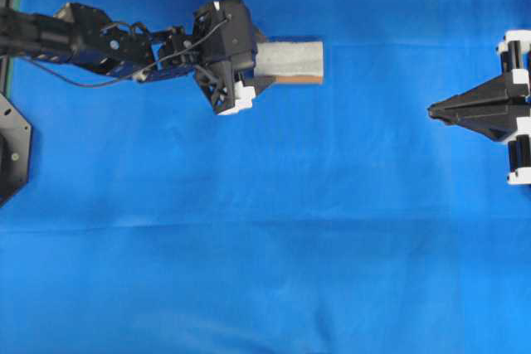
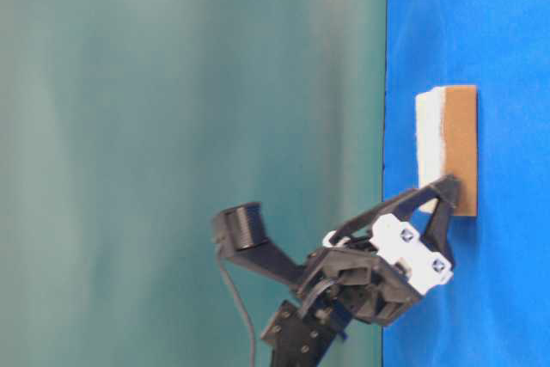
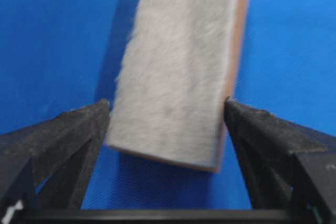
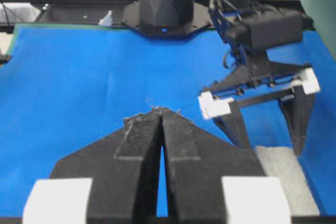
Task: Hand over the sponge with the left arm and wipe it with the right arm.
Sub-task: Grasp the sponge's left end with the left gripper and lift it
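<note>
Sponge [image 3: 176, 72] between open left hand [image 3: 168, 114], blue cloth [image 1: 265, 246] beneath

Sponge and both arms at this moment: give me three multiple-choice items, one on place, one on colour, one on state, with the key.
1. Where is the sponge?
A. Between the open fingers of the left pincer
B. Under the right pincer
C. Off the cloth

2. What colour is the thin layer beneath the sponge's grey-white face?
A. Green
B. Orange-brown
C. Black

3. How do the right pincer's fingers stand?
A. Wide apart
B. Closed on the sponge
C. Shut, holding nothing

Key: 1 A, the left wrist view shows a fingertip on each side of it. 2 B, seen in the table-level view. 3 C, the right wrist view shows the fingers together over bare blue cloth.
</note>
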Controlling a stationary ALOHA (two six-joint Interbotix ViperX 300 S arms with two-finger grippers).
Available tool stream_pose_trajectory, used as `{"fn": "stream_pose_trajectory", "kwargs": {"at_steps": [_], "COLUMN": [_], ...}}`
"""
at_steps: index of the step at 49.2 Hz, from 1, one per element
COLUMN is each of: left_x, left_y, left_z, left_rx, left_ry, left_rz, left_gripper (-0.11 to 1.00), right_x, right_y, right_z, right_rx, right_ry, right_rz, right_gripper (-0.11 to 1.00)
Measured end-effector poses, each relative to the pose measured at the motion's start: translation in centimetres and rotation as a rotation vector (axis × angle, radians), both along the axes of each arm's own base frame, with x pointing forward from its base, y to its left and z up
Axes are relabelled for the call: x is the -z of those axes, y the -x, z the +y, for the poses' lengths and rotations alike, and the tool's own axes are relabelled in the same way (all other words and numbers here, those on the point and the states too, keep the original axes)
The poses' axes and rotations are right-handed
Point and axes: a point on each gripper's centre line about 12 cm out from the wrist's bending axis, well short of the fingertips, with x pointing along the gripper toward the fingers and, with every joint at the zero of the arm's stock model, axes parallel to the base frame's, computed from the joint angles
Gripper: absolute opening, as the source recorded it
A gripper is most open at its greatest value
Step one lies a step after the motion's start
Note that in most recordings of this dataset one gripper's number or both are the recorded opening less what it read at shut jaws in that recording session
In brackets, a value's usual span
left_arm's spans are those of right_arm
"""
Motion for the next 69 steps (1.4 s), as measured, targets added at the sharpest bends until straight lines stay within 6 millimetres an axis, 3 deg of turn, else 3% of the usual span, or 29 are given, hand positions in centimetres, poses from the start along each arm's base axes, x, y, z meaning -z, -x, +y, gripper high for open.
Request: {"fn": "stream_pose_trajectory", "kwargs": {"at_steps": [9, 20, 24, 32, 43, 49, 56, 69], "left_x": [1.1, 1.2, 1.4, 1.4, 0.4, -1.4, -4.7, -10.1], "left_y": [-0.6, -0.7, -0.6, -0.8, -0.8, -0.6, -0.4, 0.2], "left_z": [0.6, 0.7, 0.6, 0.1, -0.4, -0.7, -2.5, -8.2], "left_rx": [0.0, -0.002, -0.004, 0.008, 0.011, 0.001, 0.025, 0.106], "left_ry": [-0.01, -0.006, 0.004, 0.01, 0.023, 0.049, 0.071, 0.151], "left_rz": [0.015, 0.02, 0.036, 0.048, 0.046, 0.04, 0.031, -0.015], "left_gripper": [0.94, 0.93, 0.82, 0.42, 0.39, 0.36, 0.34, 0.34], "right_x": [0.0, 0.1, 0.1, 0.1, 0.4, 0.6, 0.6, 1.2], "right_y": [0.0, 0.0, 0.0, -0.1, -0.3, -0.4, -0.4, -0.4], "right_z": [0.0, 0.0, 0.0, -0.1, -0.3, -0.4, -0.7, -1.5], "right_rx": [0.002, 0.002, 0.002, 0.003, 0.014, 0.018, 0.032, 0.069], "right_ry": [0.0, 0.0, 0.0, 0.0, 0.0, 0.001, 0.001, -0.003], "right_rz": [0.002, 0.003, 0.003, 0.005, 0.02, 0.029, 0.032, 0.067], "right_gripper": [0.0, 0.0, 0.0, 0.0, 0.0, 0.0, 0.0, 0.0]}}
